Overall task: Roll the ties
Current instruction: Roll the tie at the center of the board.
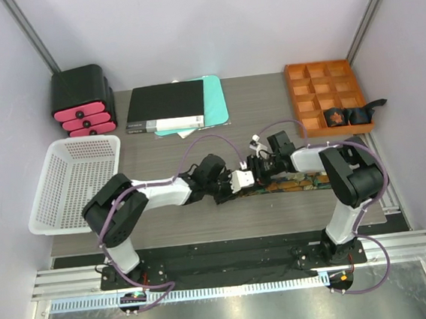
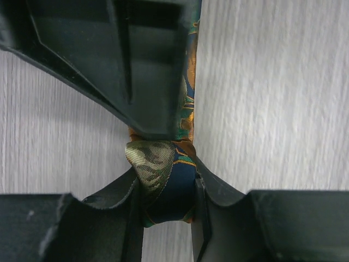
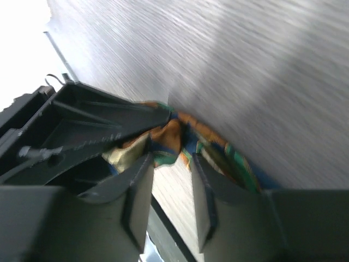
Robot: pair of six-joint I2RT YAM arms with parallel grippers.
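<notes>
A patterned tie point(image 1: 298, 184) in dark blue, orange and green lies flat on the grey table and runs right from where both grippers meet. Its near end is curled into a small roll point(image 2: 163, 174). My left gripper point(image 2: 166, 180) is shut on that roll, one finger pressing each side, and sits mid-table in the top view point(image 1: 236, 184). My right gripper point(image 3: 170, 158) faces it from the right point(image 1: 254, 172) and is open. Bare table shows between its fingers, and the tie's bunched fabric point(image 3: 169, 136) lies just past their tips.
An orange compartment tray point(image 1: 291, 92) at the back right holds a rolled tie point(image 1: 335, 117) and a dark one point(image 1: 363, 109). A white basket point(image 1: 75, 180) stands at the left. A black-and-pink drawer unit point(image 1: 81, 103) and a black folder point(image 1: 166, 107) are at the back.
</notes>
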